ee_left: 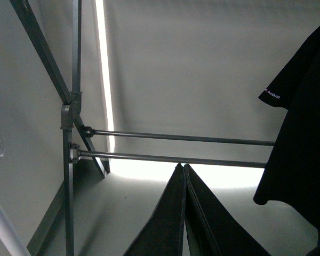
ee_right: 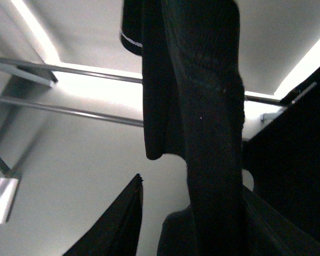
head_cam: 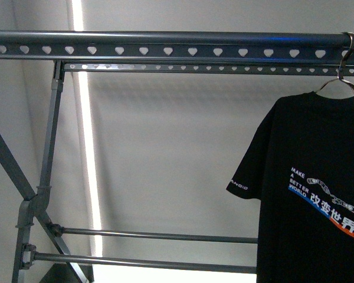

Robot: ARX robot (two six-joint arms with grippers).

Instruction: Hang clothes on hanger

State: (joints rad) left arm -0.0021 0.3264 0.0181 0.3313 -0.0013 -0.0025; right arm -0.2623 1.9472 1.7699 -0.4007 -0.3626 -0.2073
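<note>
Nearest the left wrist camera, the left gripper [ee_left: 184, 176] shows two dark fingers pressed together, holding nothing; whether the right gripper [ee_right: 149, 213] is closed cannot be told. One black T-shirt [head_cam: 318, 194] hangs on one wire hanger [head_cam: 340, 79], hooked over the nearer of two heart-punched rails of the grey rack [head_cam: 165, 47], with two thin crossbars [head_cam: 159, 236] lower down.

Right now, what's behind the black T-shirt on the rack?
Behind the T-shirt the rack's two lower crossbars run out of sight; their far ends are covered. A wire hanger hooks the top rail above it.

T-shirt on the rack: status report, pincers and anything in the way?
Left pincer shut, empty. Right pincer: cannot tell, T-shirt fabric hangs across its camera. T-shirt on wire hanger, hooked over rack top rail. No obstruction seen.
</note>
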